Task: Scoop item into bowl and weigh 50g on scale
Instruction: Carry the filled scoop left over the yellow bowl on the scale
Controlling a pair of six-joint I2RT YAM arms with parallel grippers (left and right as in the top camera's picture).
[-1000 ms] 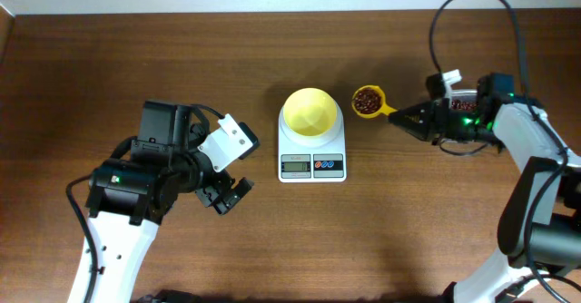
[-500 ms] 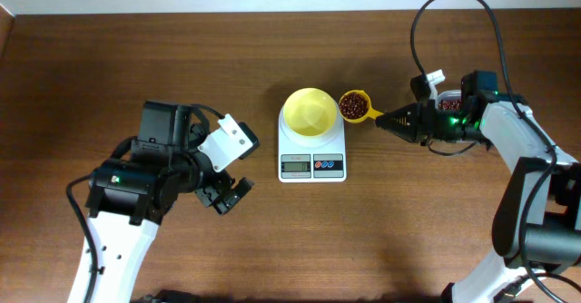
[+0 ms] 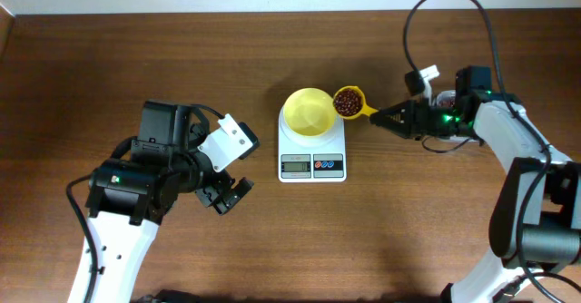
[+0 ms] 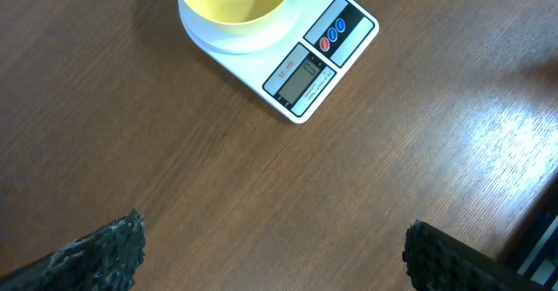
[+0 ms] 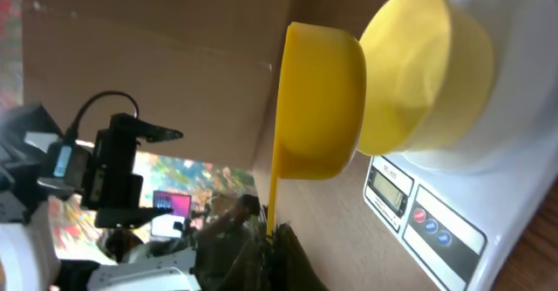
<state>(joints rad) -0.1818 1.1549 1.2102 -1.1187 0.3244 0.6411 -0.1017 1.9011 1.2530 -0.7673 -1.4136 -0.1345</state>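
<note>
Scoop (image 3: 362, 109) of beans (image 3: 346, 104) — nearer now, beside bowl (image 3: 309, 113) on scale (image 3: 311, 154)

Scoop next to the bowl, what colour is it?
The scoop is yellow; the right wrist view shows it best.

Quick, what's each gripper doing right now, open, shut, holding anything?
Left gripper: open, holding nothing.
Right gripper: closed on the handle of the yellow scoop, which carries beans.

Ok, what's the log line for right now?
right pincer: shut on scoop | scoop: holds beans, beside bowl | bowl: empty, on scale | left pincer: open, empty
</note>
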